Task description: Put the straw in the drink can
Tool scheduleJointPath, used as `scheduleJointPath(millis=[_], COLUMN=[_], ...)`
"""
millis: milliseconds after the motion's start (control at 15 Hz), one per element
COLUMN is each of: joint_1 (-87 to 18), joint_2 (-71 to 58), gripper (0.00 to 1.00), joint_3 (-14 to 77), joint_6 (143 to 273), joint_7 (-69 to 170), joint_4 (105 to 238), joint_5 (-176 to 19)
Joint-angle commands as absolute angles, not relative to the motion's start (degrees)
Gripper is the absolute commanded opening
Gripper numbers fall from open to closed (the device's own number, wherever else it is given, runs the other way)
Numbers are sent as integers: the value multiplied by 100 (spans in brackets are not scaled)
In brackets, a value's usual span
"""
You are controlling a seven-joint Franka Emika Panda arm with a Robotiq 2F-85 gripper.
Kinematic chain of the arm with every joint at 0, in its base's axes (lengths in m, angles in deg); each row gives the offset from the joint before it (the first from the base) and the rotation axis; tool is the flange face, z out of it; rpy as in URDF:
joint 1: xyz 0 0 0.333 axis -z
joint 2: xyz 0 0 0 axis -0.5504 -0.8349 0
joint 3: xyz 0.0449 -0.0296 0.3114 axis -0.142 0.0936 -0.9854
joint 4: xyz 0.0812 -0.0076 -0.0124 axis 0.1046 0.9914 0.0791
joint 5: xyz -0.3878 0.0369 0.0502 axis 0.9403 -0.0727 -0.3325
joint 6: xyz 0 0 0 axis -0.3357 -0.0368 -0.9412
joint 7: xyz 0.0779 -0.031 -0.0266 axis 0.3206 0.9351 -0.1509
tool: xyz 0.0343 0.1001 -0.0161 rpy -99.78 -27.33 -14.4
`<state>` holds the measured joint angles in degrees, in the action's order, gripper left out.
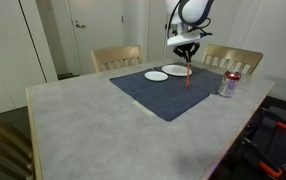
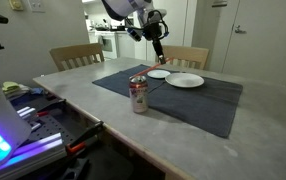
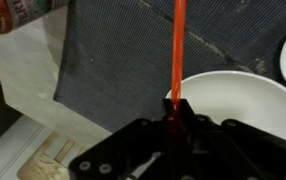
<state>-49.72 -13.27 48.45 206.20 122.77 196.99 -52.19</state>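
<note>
My gripper [image 1: 187, 55] is shut on the red straw [image 1: 188, 74] and holds it at a slant above the dark placemat [image 1: 163, 92], over the white plates. The straw also shows in an exterior view [image 2: 159, 53] and in the wrist view [image 3: 178, 50], running up from between my fingers [image 3: 173, 118]. The drink can [image 1: 228, 84], silver with red markings, stands upright on the table beside the mat's edge, well apart from the gripper. It also shows in an exterior view [image 2: 139, 96] and at the top left corner of the wrist view [image 3: 18, 12].
Two white plates [image 1: 156, 75] [image 1: 177, 69] lie on the placemat under the gripper; one fills the wrist view's right side [image 3: 233, 100]. Two wooden chairs [image 1: 117, 57] [image 1: 233, 59] stand at the table's far side. Cluttered gear [image 2: 33, 110] sits beside the table.
</note>
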Motion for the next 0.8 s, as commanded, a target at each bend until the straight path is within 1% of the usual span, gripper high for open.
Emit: scheduleJointPath(millis=[0, 333, 467, 733], joint_1=[-4779, -4542, -4364, -3857], joint_2=[-865, -460, -277, 293], gripper=[2, 2, 2, 2], joint_3=[4667, 4288, 4074, 3692], joint_6=[20099, 19150, 19049, 19911], joint_7=[13033, 13933, 13954, 13037], joint_4=[19862, 19901, 19987, 20519], joint_5=[-4687, -3907, -3654, -3433])
